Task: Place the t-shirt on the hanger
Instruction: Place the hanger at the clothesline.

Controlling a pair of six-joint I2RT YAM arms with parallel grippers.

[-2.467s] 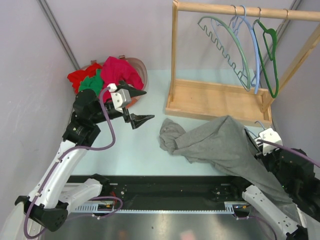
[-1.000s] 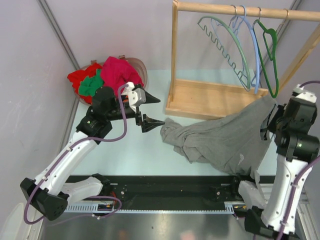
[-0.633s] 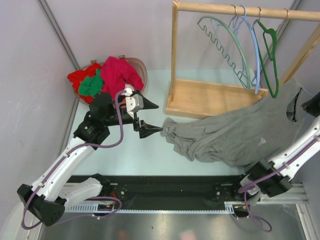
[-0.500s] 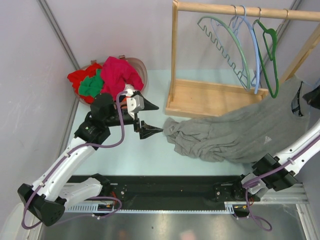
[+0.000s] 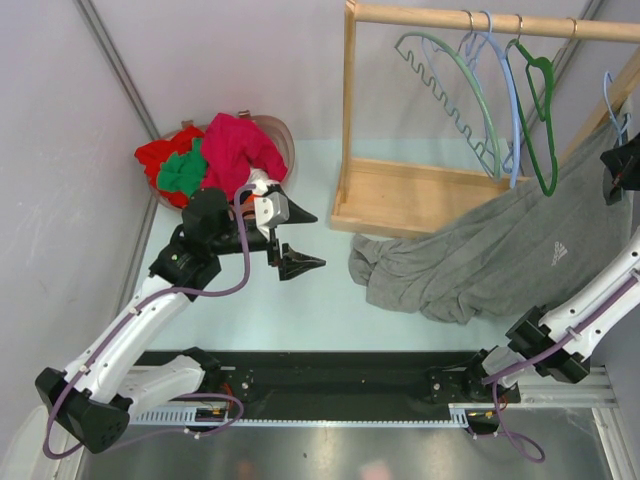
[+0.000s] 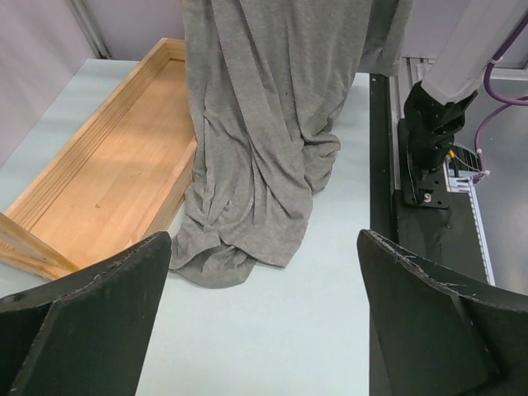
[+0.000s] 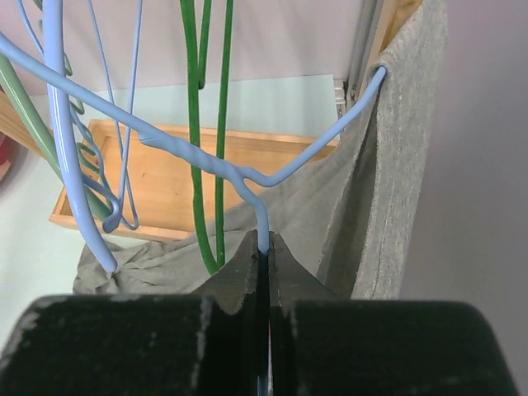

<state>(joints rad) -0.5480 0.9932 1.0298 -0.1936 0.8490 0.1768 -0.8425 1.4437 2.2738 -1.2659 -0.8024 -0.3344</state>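
Smooth pale table (image 5: 300, 310), rumpled grey t-shirt (image 5: 470, 265)

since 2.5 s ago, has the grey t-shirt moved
Yes. The t-shirt has slid right: its bunched end, earlier left of the wooden rack's left post, now lies right of it.

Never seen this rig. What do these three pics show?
Two robot arms are bolted at the near edge of a table, each ending in a two-finger pincer. One picture looks down from above and behind them; the other two come from cameras on the wrists. The left pincer is open over the table, holding nothing. The right pincer is shut on a pale blue hanger up beside the wooden rack. A grey t-shirt hangs from one hanger shoulder, its bottom heaped on the table. A basket of clothes sits far left.
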